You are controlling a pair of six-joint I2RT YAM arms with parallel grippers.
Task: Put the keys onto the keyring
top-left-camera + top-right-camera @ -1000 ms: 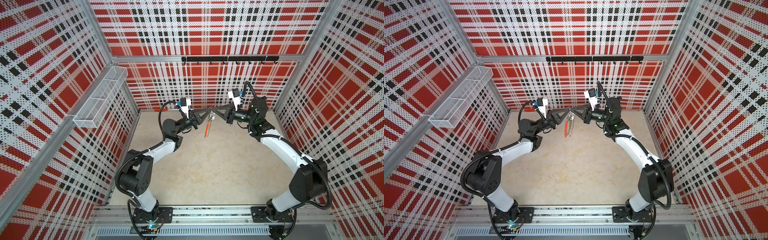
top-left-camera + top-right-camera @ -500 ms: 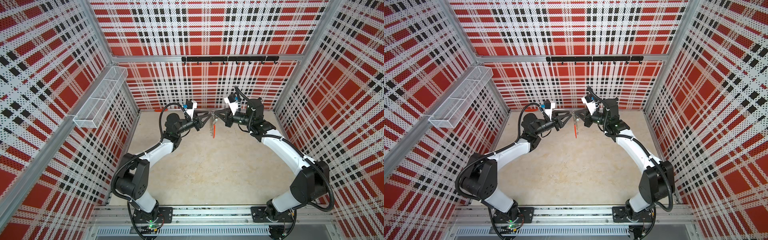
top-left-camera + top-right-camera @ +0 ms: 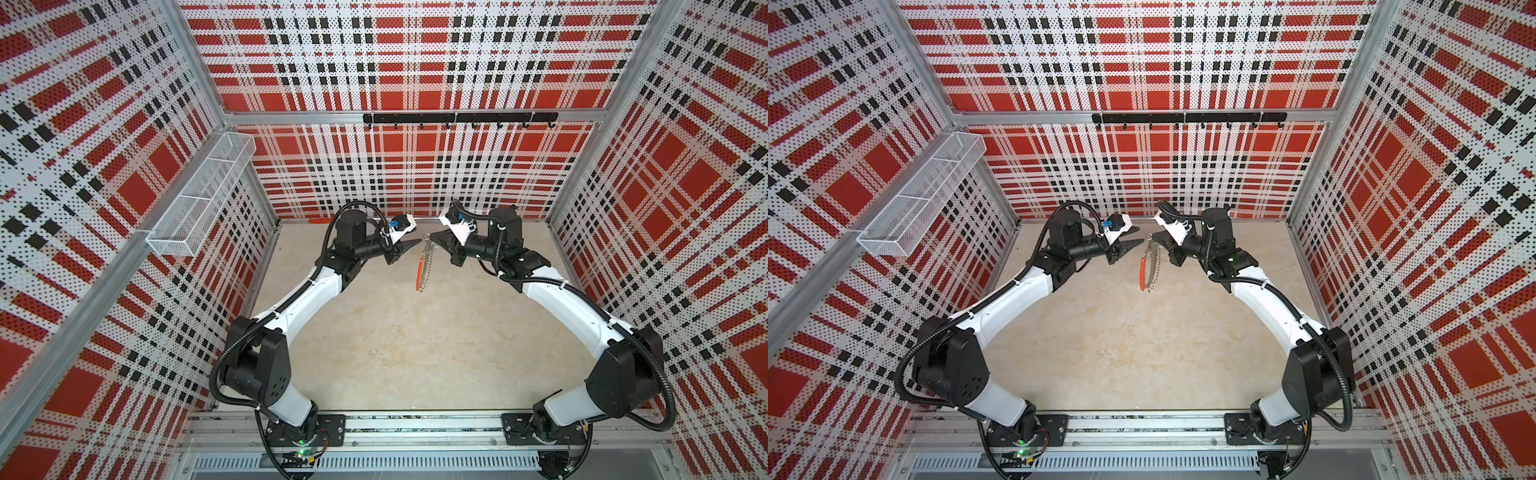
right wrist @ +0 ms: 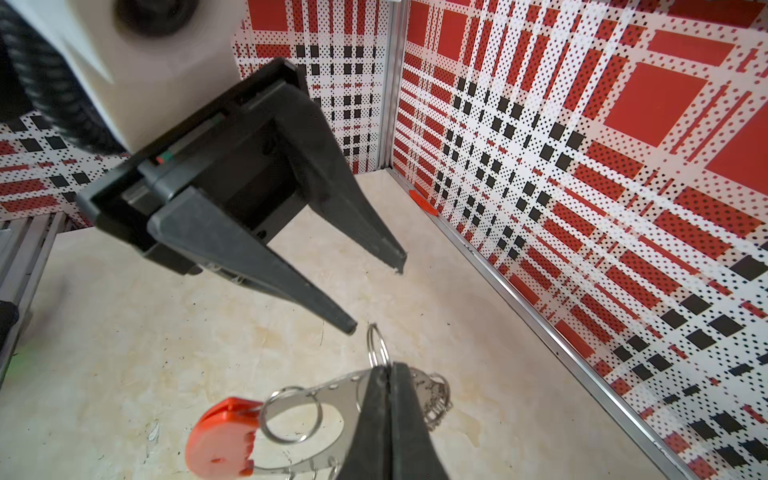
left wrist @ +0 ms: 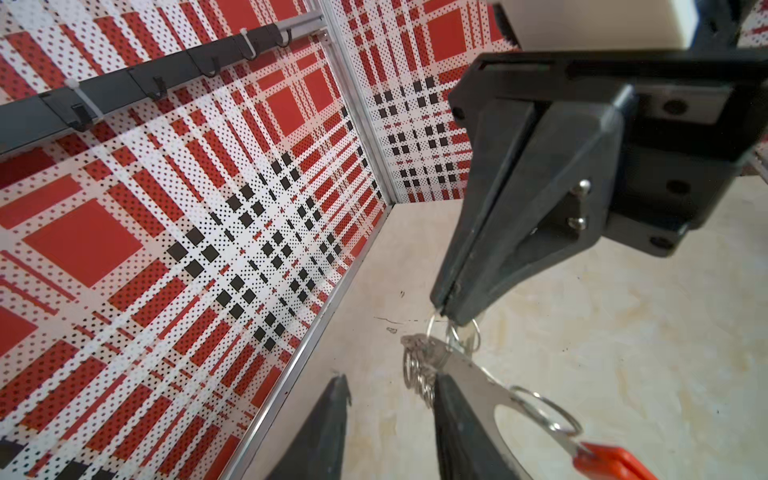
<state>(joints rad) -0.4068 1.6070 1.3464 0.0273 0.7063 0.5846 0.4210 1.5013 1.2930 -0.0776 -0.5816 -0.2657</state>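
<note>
Fingers of left gripper (image 4: pixel 376 297), pinched a second ago, now spread, backed off keyring (image 3: pixel 424 266), which dangles at twelve o'clock from right gripper (image 5: pixel 451 309), tips clamped on it; beige tabletop (image 3: pixel 395 332), plaid walls (image 3: pixel 415 62).

Both arms aloft, nearly tip to tip: left claw (image 3: pixel 409 249) agape and empty, right claw (image 3: pixel 433 238) tightly closed.

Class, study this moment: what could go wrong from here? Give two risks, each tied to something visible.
1. The right gripper pinches the keyring only at its rim, by its very tips, so it dangles in mid-air: it might swing or slip out.
2. The left gripper stands open and empty close beside it: moving in could knock the keyring loose.
</note>
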